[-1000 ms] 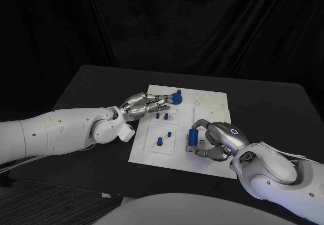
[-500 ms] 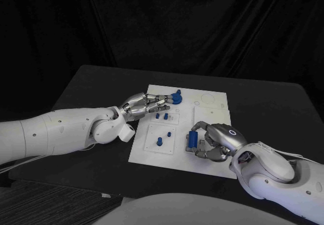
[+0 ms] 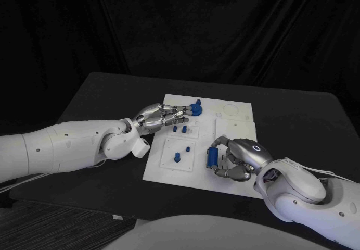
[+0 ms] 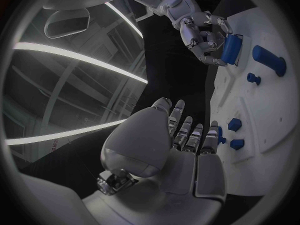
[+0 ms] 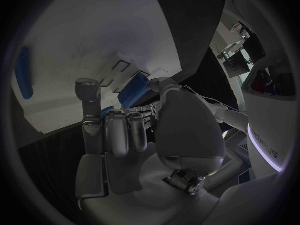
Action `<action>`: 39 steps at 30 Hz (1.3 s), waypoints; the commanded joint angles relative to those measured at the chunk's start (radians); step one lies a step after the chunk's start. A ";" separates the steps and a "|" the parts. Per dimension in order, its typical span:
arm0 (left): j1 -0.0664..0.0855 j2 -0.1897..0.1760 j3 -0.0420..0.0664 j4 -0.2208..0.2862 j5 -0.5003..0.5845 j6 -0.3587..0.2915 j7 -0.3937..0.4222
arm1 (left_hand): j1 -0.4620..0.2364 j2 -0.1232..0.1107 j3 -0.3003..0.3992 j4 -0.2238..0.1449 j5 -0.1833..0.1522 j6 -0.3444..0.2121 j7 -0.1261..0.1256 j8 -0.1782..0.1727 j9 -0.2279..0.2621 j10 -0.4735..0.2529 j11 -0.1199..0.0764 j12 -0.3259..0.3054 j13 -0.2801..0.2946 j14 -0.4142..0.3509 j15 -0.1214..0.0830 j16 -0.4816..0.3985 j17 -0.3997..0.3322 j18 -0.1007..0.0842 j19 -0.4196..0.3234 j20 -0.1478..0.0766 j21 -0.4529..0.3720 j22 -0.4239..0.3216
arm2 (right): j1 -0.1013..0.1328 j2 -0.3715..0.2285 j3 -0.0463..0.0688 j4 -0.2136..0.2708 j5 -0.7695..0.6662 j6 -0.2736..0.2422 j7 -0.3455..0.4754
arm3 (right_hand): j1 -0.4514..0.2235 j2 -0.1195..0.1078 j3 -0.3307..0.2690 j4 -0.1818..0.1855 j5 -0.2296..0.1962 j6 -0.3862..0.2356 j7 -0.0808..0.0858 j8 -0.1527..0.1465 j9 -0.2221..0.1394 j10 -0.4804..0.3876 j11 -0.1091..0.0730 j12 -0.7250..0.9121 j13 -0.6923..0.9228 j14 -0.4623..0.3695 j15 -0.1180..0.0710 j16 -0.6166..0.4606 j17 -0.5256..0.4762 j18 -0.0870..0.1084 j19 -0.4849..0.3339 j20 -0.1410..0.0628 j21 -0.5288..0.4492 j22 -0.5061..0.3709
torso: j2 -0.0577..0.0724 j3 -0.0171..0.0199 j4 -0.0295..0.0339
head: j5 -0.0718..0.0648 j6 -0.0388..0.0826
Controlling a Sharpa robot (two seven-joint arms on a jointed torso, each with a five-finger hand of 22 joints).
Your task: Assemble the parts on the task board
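On the white task board [image 3: 232,179], the left hand [image 3: 159,116] pinches a round blue part [image 3: 195,109] at its far left corner. Small blue pegs [image 3: 179,128] stand just beside it. Nearer, the right hand [image 3: 239,159] grips a blue block [image 3: 213,155] at the board's near middle.

board far right: bare white on the board [image 3: 239,115], shallow outlines only, open to a reach from above.
board far left: left hand [image 3: 159,116] lies over it, fingers [image 3: 182,110] at a blue knob [image 3: 195,109]; blocked.
board near right: right hand [image 3: 237,159] sits here, closed round a blue block [image 3: 213,154]; blocked.
board middle: short blue pegs [image 3: 178,128] and more pegs [image 3: 180,153] stand up between the hands; narrow gap.
tabletop [image 3: 112,99]: bare black all round the board.
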 commanded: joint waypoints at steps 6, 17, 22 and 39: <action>-0.002 0.001 0.001 0.002 0.004 0.016 0.008 | 0.014 -0.003 0.067 -0.008 0.019 0.003 0.005 0.019 0.012 -0.003 0.012 0.022 0.009 0.009 0.006 0.022 0.013 -0.042 0.010 0.000 0.009 0.017 | -0.003 0.006 0.000 0.003 0.005 0.018 -0.021 | -0.034 0.047 0.102 0.007 0.024 0.154 -0.014 0.030 0.060 0.109 0.009 0.013 0.265 0.078 0.000 0.004 0.149 0.041 0.001 0.004 0.007 0.097 | 0.000 0.0000 0.0001 | 0.001 0.000; -0.002 0.000 0.001 0.002 0.004 0.017 0.006 | 0.014 -0.003 0.067 -0.008 0.019 0.003 0.005 0.019 0.012 -0.003 0.012 0.022 0.009 0.009 0.006 0.022 0.013 -0.042 0.010 0.000 0.009 0.017 | -0.005 0.006 0.000 0.001 0.005 0.050 -0.047 | -0.033 0.045 0.108 0.000 0.004 0.143 -0.007 -0.028 0.037 0.109 0.015 0.013 0.265 0.080 0.004 0.008 0.155 0.042 -0.004 0.008 -0.004 0.094 | 0.000 0.0001 0.0012 | 0.002 0.000; -0.002 0.002 0.001 0.001 0.004 0.019 0.005 | 0.014 -0.003 0.067 -0.008 0.019 0.003 0.005 0.019 0.012 -0.003 0.012 0.022 0.009 0.009 0.006 0.022 0.013 -0.042 0.010 0.000 0.009 0.017 | -0.006 0.006 0.000 -0.001 0.005 0.059 -0.057 | -0.024 0.044 0.111 -0.004 -0.005 0.136 -0.004 -0.051 0.026 0.109 0.016 0.013 0.265 0.079 0.006 0.007 0.154 0.043 -0.006 0.010 -0.012 0.093 | 0.000 0.0001 0.0019 | 0.001 0.000; -0.003 0.002 0.001 0.000 0.004 0.021 0.002 | 0.013 -0.004 0.070 -0.008 0.019 0.002 0.006 0.019 0.012 -0.002 0.013 0.022 0.009 0.010 0.007 0.023 0.013 -0.043 0.010 0.000 0.009 0.017 | -0.006 0.006 0.000 -0.003 0.004 0.077 -0.064 | 0.030 0.029 -0.108 0.012 -0.616 -0.010 0.008 -0.215 -0.010 0.104 0.014 0.005 0.257 0.079 0.005 0.007 0.154 0.047 -0.012 0.012 -0.033 0.088 | 0.000 0.0006 -0.0002 | 0.003 0.000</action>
